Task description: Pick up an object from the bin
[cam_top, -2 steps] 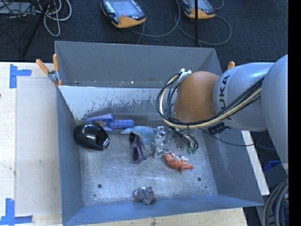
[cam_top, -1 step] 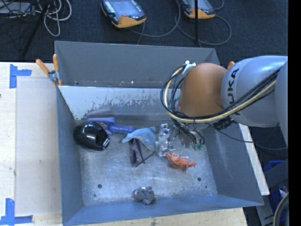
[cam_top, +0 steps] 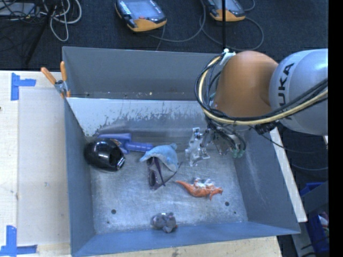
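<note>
My gripper (cam_top: 196,150) hangs over the right middle of the bin, its metal fingers (cam_top: 192,145) pointing down and slightly apart with nothing between them. Just below it an orange toy lizard (cam_top: 201,188) with white markings lies on the bin floor. To the gripper's left a light blue dolphin-like toy with a grey-purple cloth-like part (cam_top: 162,154) rests on the bin floor.
A glossy black rounded object (cam_top: 104,156) sits at the left, with a blue-purple handled tool (cam_top: 128,142) beside it. A small grey lump (cam_top: 164,221) lies near the front wall. The arm's orange cover and cables hang over the bin's right back corner.
</note>
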Controlling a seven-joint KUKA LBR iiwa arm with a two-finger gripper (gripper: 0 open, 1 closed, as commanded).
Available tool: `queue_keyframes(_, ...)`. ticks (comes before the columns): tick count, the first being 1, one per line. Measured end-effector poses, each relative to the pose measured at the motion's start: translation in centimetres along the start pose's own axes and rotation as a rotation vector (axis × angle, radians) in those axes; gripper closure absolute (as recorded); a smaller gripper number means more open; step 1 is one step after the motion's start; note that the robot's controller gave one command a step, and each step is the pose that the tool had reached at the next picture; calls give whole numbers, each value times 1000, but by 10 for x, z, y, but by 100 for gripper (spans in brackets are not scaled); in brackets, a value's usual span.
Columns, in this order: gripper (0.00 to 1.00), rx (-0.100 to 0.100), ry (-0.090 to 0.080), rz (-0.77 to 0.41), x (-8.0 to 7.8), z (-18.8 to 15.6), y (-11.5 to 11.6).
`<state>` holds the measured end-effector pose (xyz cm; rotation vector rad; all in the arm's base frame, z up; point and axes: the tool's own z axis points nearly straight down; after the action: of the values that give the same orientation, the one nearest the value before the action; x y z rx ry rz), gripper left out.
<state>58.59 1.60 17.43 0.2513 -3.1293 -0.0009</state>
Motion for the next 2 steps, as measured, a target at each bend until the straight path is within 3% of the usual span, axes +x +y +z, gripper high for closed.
queue_keyframes(1,0,0,-1,4,7,41,1)
queue_keyframes(2,0,0,0,5,9,43,1)
